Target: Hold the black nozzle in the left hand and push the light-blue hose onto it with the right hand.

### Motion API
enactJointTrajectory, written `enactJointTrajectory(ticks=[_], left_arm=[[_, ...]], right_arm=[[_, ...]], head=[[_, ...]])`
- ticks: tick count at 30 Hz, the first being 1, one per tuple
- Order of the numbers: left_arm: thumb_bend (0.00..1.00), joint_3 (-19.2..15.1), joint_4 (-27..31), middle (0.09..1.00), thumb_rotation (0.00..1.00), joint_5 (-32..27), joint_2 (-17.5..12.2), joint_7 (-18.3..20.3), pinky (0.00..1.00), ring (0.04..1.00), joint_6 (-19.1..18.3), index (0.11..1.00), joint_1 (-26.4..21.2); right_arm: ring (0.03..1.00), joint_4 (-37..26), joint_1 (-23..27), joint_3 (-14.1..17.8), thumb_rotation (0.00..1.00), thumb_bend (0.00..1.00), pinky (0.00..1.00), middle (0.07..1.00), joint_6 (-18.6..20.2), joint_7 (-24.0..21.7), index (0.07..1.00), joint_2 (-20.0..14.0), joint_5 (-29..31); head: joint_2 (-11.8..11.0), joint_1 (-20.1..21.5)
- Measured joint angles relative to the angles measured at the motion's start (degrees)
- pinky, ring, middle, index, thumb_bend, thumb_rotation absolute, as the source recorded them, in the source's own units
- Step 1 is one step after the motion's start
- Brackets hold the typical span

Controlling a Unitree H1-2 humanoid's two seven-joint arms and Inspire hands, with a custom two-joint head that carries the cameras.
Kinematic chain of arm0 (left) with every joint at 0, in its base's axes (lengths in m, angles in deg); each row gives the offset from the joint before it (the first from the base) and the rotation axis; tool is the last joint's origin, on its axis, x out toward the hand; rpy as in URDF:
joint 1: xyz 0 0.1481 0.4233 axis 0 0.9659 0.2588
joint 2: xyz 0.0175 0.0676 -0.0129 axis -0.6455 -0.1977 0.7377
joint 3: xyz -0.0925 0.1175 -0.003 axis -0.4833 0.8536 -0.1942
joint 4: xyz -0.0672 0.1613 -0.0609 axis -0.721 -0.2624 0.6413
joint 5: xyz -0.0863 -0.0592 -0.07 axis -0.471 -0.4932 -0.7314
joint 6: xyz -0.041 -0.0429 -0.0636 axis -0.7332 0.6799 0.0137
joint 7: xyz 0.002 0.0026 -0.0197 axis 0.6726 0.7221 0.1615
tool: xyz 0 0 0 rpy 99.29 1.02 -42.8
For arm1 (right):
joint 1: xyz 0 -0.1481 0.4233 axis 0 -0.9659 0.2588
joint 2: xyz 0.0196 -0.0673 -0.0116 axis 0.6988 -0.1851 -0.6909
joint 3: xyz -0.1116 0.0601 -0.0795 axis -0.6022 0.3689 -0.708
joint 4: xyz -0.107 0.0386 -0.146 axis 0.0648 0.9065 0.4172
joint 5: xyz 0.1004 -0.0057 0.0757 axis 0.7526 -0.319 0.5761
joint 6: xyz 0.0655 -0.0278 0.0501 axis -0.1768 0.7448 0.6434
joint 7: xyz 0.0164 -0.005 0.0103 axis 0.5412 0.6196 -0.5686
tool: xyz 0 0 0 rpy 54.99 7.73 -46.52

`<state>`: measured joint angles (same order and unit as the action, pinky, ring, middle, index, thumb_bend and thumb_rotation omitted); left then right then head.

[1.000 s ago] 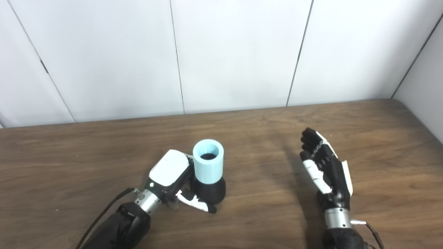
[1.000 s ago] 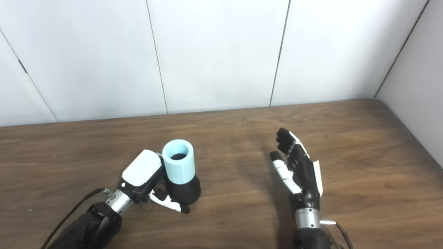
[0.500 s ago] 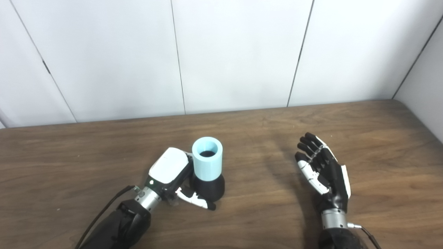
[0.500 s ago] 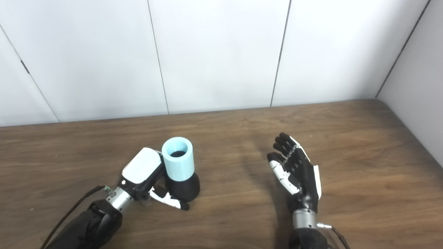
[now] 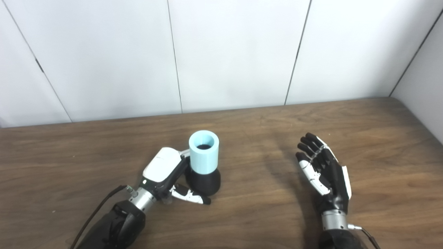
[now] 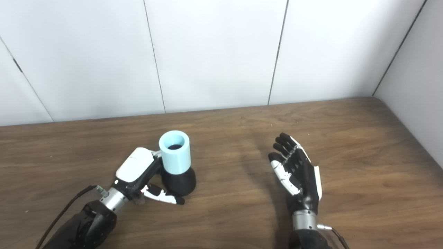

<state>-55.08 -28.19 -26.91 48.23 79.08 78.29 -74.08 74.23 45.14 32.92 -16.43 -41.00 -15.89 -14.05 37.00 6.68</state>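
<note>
Two robot hands over a brown wooden table, with a plain white wall of panels behind. On the left side, the left hand, white on its back and black below, reaching in from the bottom corner. Wrapped around the black nozzle, with its thumb lying low across the front of the nozzle's wide foot and touching it. Other fingers going round the back, mostly hidden, with only one white tip peeking out beside the hose. Black nozzle standing upright on the table, a little left of the middle, wide and round at the bottom. Light-blue hose already sitting on top of the nozzle, straight up, like a short fat tube. Open at the top, with something dark down inside the hole. Bottom edge of the blue tube right down against the black shoulder. Over on the right side, the right hand, well apart from the hose and the nozzle. Holding nothing at all. Fingers stretched out and spread a little, pointing away toward the wall, palm turned toward the left hand. Raised a bit over the wood, with a soft dark shadow on the table next to it. Thin black cable running along the left arm near the wrist.
</note>
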Motion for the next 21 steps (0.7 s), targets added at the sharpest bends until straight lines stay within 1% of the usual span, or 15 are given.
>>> enactJointTrajectory(ticks=[3,13,16,18,20,21], left_arm=[[1.00,0.0,0.0,0.753,0.19,-0.3,0.0,0.2,0.66,0.753,0.0,0.748,0.0],[1.00,0.0,0.1,0.757,0.18,-0.8,0.0,0.6,0.66,0.753,-0.2,0.758,0.0],[1.00,-0.1,0.1,0.763,0.19,-1.3,0.0,0.9,0.66,0.760,-0.3,0.766,0.0],[1.00,-0.3,0.6,0.777,0.21,-1.9,0.0,1.3,0.68,0.777,-0.9,0.780,0.3],[1.00,-0.8,1.8,0.825,0.25,-2.3,0.0,1.8,0.71,0.824,-2.0,0.827,0.9],[1.00,-0.9,2.1,0.834,0.26,-2.5,0.0,1.9,0.72,0.833,-2.5,0.835,1.2]], right_arm=[[0.773,0.0,0.0,0.0,0.24,0.25,0.72,0.778,0.0,0.0,0.751,0.0,0.2],[0.778,0.0,0.0,0.0,0.26,0.26,0.71,0.782,0.0,0.0,0.757,0.0,0.2],[0.781,0.1,0.0,0.0,0.26,0.25,0.72,0.783,0.0,0.0,0.759,-0.1,0.0],[0.783,0.1,0.0,-0.1,0.25,0.25,0.72,0.785,-0.1,0.0,0.760,-0.1,0.0],[0.779,0.1,0.0,0.0,0.25,0.25,0.72,0.782,-0.1,0.0,0.757,-0.1,0.1],[0.778,0.1,0.0,0.0,0.25,0.25,0.71,0.781,-0.1,0.0,0.756,-0.1,0.1]], head=[[0.0,0.0],[-0.4,-0.1],[-0.4,-0.2],[-0.4,-0.2],[-0.4,-0.2],[-0.4,-0.2]])
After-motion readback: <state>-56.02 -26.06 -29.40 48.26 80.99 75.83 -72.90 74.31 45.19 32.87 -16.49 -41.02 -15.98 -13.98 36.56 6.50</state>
